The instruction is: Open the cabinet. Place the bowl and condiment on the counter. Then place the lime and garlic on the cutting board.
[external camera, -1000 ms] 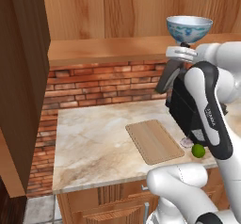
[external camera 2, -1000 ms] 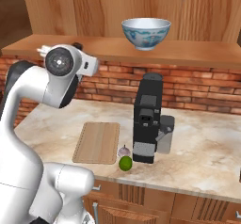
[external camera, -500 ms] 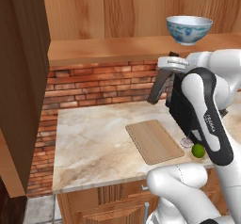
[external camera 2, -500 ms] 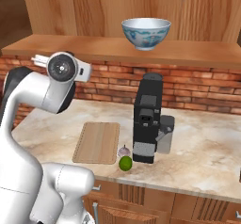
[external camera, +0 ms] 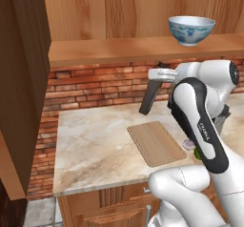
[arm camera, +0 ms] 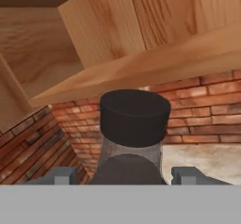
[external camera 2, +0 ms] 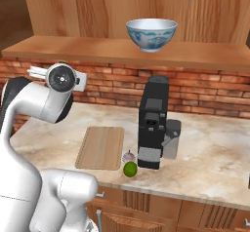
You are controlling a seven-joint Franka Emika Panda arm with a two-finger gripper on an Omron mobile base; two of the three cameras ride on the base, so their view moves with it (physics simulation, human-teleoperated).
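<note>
Item 1: I am seeing the cabinet [external camera: 21,92] hanging open at far left, door swung out. Item 2: the gripper [arm camera: 125,175] is clasping the condiment [external camera: 147,98], a black-capped bottle, tilted in mid-air above the tabletop [external camera: 95,145]. Item 3: the cutting board [external camera 2: 100,147] is lying bare on the tabletop. Item 4: the garlic [external camera 2: 128,155] and lime [external camera 2: 130,169] are sitting just beside its right edge. Item 5: the bowl [external camera 2: 151,34] is resting on the cabinet shelf [external camera 2: 88,48] above.
</note>
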